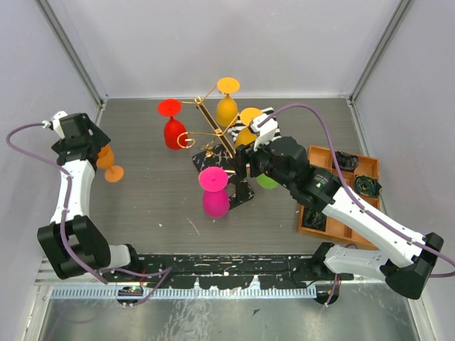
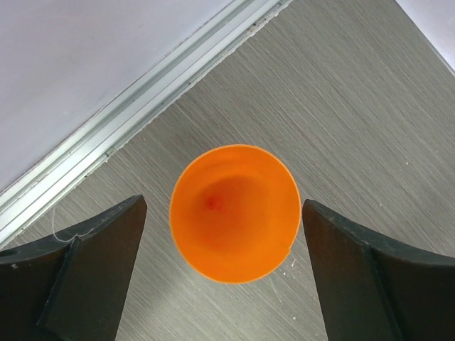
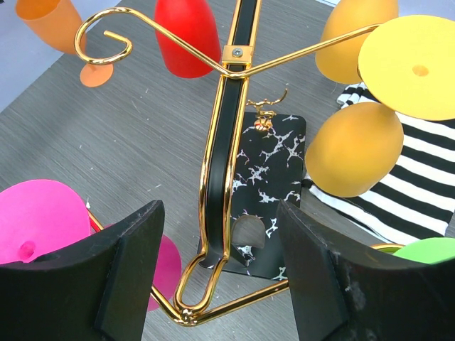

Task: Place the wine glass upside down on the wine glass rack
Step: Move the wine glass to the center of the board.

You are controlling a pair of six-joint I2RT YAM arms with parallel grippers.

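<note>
Left wrist view: left gripper (image 2: 222, 206) stood spread astride wine glass (image 2: 234, 224), untouched; judged light, stiff, slick, so grip the bowl. Right gripper (image 3: 219, 209) gaped, holding nothing.

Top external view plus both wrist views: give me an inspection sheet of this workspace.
Surface: grey wood-grain table.
Job's things: wine glass rack upright at centre; red glass and pink glass hang on it bowl-down; orange wine glass stands upright on the table at far left, not yet racked.
Clutter: striped cloth by the rack's base; wooden tray holding black parts, at right.
Grippers: left gripper open, straddling the orange bowl without touching; right gripper open at the rack's stem, holding nothing.
Cables: left purple cable and right purple cable loop from the arms.
Surroundings: plain pale walls.
</note>
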